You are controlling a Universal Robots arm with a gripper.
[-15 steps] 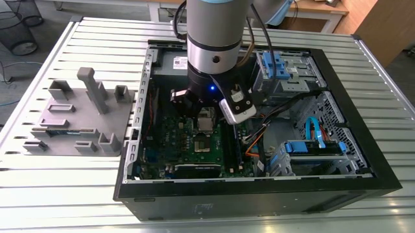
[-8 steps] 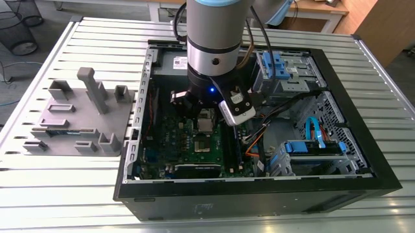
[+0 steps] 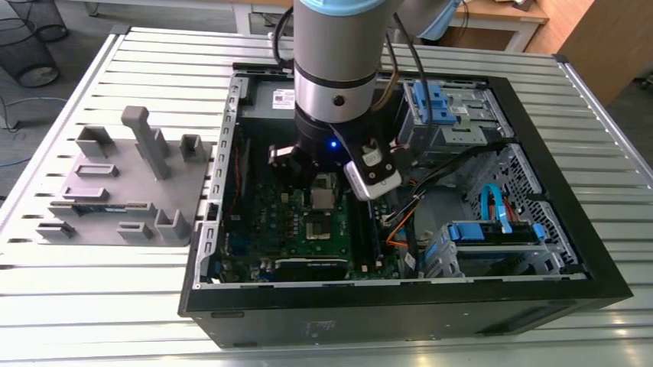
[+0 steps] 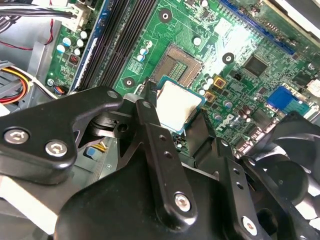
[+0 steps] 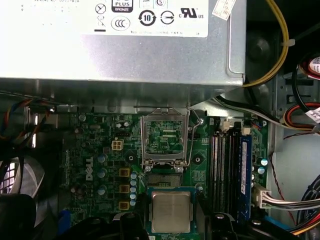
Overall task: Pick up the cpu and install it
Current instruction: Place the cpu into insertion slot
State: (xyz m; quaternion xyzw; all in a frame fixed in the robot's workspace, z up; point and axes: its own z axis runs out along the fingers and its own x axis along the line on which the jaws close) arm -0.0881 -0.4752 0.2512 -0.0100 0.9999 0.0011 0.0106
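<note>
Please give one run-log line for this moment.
gripper: shut on cpu | cpu: held over motherboard, beside socket | socket: open, empty | install: not done

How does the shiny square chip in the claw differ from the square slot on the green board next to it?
The cpu has a plain silver top; the socket is a dark recess lined with fine contacts. The cpu is clamped between the fingers of the gripper; the socket sits fixed in the motherboard, empty. Both are square and look close in outline.
</note>
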